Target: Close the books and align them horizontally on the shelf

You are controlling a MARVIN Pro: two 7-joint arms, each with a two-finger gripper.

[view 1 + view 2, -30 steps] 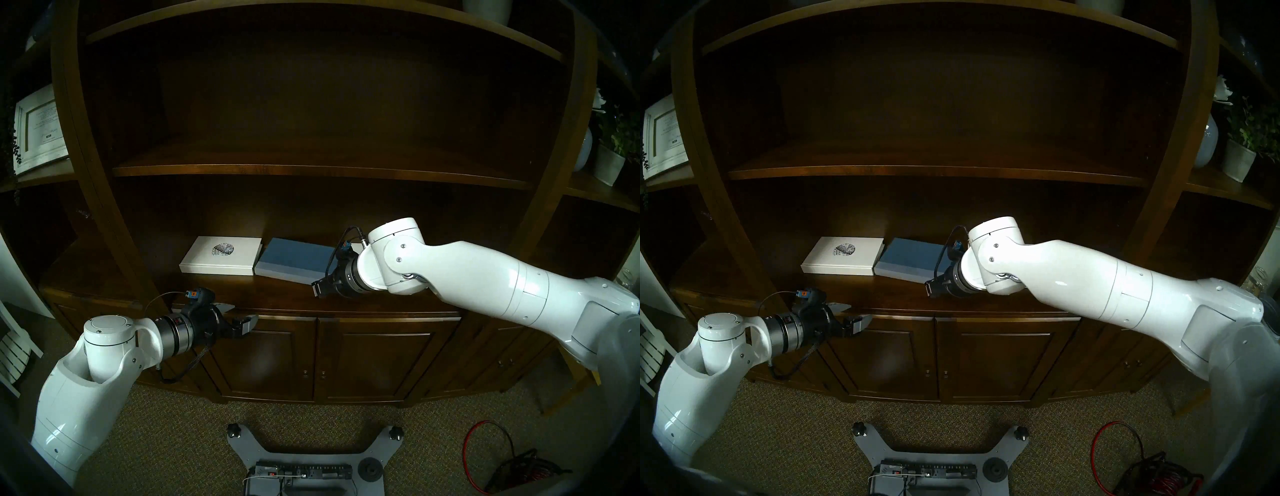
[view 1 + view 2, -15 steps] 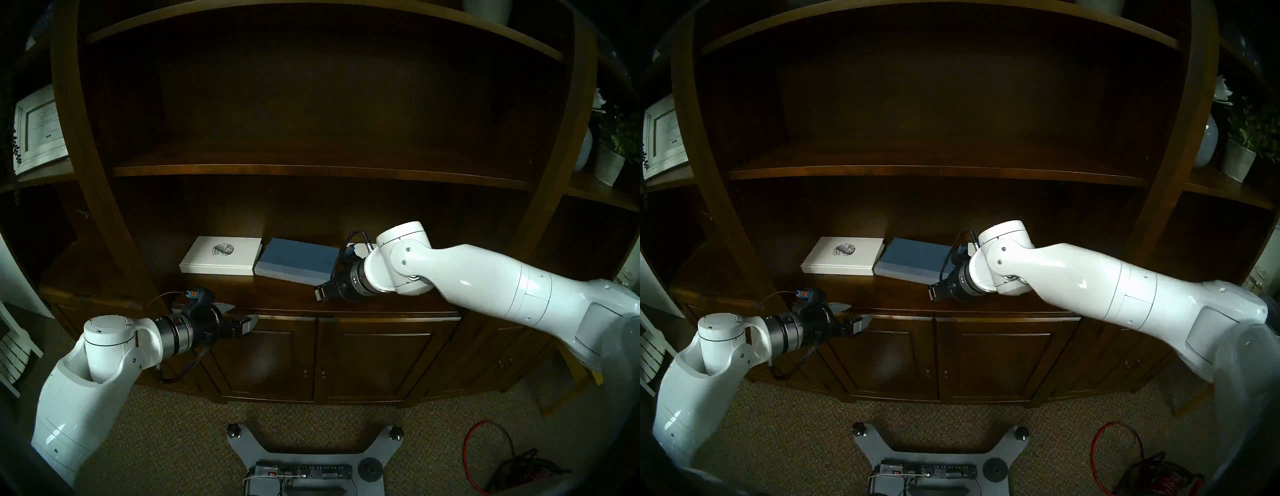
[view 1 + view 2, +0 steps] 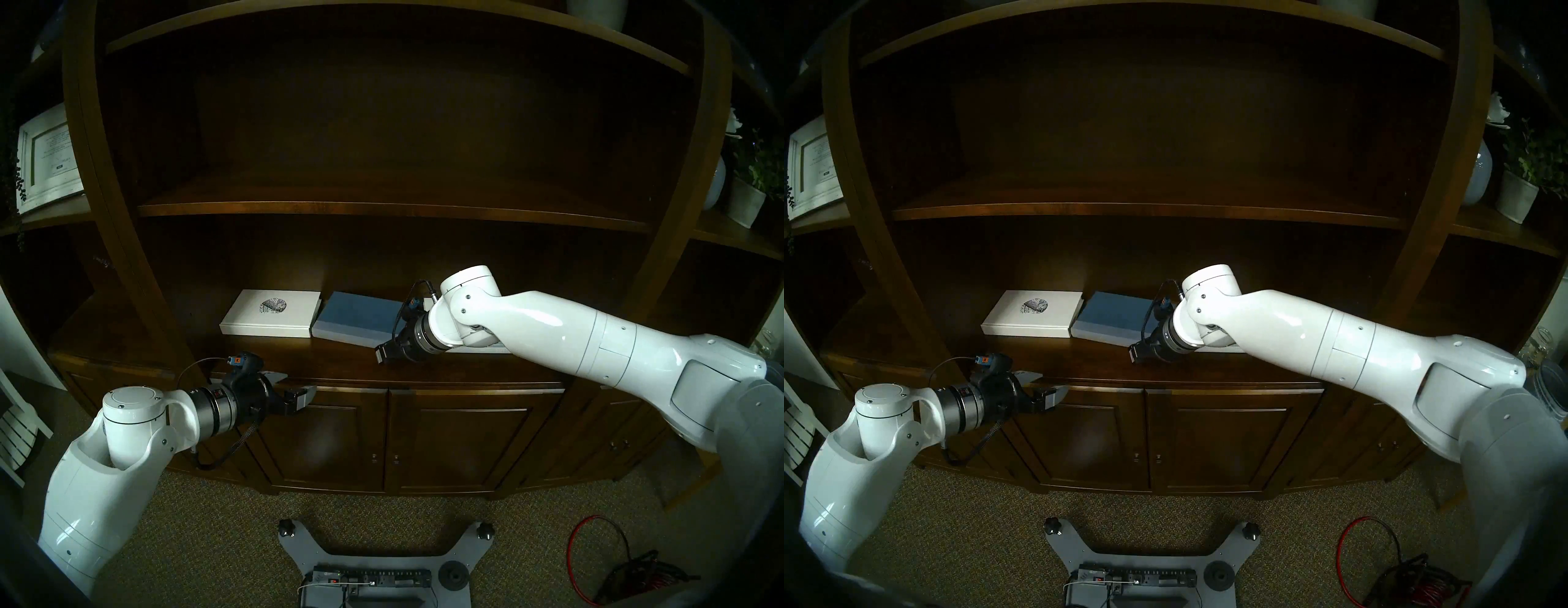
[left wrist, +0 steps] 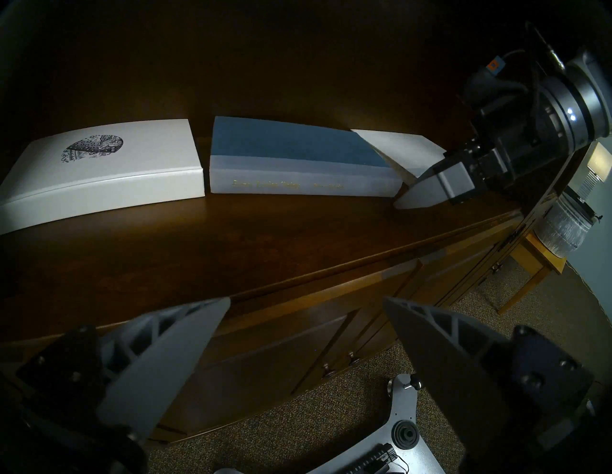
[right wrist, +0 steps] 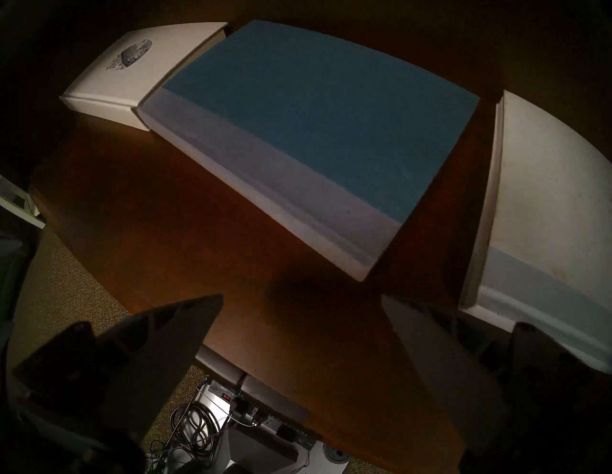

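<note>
The blue book (image 3: 360,316) lies closed but skewed mid-shelf (image 3: 322,361), its right corner toward the front edge. My right gripper (image 3: 380,354) hovers there, jaws wide and empty; I'd nudge that corner back gently.

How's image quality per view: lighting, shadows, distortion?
Head views: dim, fisheye bows the bookcase uprights; glare on the right arm shell. Left wrist: brightest; gilt lettering on the blue book spine too blurred to read. Right wrist: darkest; a soft shadow on the shelf near the blue book's corner; right tool fingers nearly silhouetted.
</note>
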